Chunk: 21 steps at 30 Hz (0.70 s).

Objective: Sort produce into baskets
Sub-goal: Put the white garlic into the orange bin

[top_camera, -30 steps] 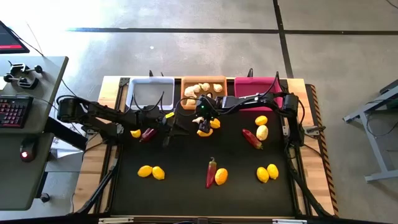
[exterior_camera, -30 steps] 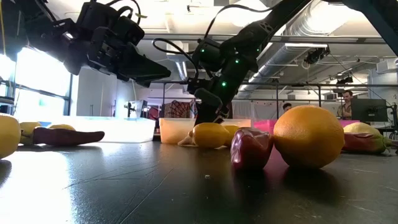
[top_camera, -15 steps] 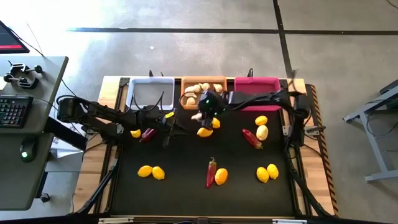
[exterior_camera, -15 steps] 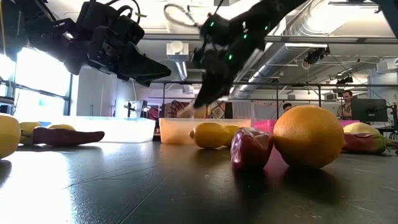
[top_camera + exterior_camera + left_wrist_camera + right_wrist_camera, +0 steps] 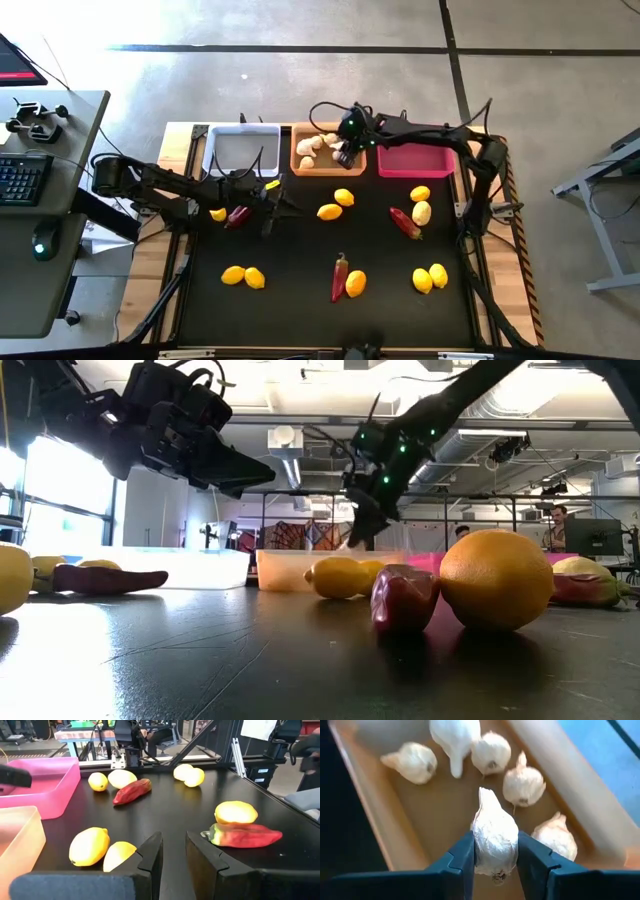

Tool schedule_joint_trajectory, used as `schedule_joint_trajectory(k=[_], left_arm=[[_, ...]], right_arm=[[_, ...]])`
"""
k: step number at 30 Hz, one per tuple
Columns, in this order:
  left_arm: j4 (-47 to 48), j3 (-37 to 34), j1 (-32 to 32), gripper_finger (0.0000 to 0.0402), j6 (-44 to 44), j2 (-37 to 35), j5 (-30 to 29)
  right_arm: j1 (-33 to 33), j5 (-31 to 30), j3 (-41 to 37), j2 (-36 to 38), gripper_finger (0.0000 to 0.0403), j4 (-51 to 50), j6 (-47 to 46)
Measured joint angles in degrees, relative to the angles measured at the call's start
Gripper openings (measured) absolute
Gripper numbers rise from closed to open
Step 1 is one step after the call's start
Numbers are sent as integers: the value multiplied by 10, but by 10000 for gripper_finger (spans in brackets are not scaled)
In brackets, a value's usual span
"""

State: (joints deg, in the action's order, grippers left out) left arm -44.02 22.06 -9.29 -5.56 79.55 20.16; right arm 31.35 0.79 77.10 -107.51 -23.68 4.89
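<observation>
My right gripper (image 5: 345, 152) hangs over the orange basket (image 5: 303, 165), shut on a white garlic bulb (image 5: 494, 836). Several more garlic bulbs (image 5: 522, 785) lie on that basket's floor. A white basket (image 5: 242, 150) stands left of it and a pink basket (image 5: 412, 160) right of it, all at the far edge. Lemons (image 5: 328, 211) and dark red chili peppers (image 5: 340, 275) lie scattered on the black mat. My left gripper (image 5: 272, 197) waits above the mat at the left, slightly open (image 5: 174, 855), with nothing between its fingers. My right gripper pinches the garlic bulb's rounded body (image 5: 479, 840) between its two fingers, one on each side. The fingers (image 5: 462, 857) slant down from the table's right. The bulb is lifted clear above the orange basket's floor, its pointed tip facing away from the fingers.
Two lemons (image 5: 344, 197) lie just in front of the orange basket. A chili pepper (image 5: 404, 222) and a pale lemon (image 5: 422, 212) lie at the right; another chili (image 5: 238, 216) lies under the left arm. A desk with a keyboard (image 5: 20, 180) stands left of the table.
My right gripper has lifted a garlic bulb off the mat beside the two centre lemons. It rose quickly and swung toward the far edge and to the right, and now hangs over the orange basket. The lemons stayed where they were.
</observation>
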Motion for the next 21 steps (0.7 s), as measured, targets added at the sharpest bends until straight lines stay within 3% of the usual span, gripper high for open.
schedule_joint_trajectory(k=[13, 21], left_arm=[[0, 0, 0, 68, 0, 0, 0], [1, 0, 0, 68, 4, 0, 0]], right_arm=[[16, -7, 0, -28, 105, -5, 14], [18, -12, 0, -38, 131, -21, 27]])
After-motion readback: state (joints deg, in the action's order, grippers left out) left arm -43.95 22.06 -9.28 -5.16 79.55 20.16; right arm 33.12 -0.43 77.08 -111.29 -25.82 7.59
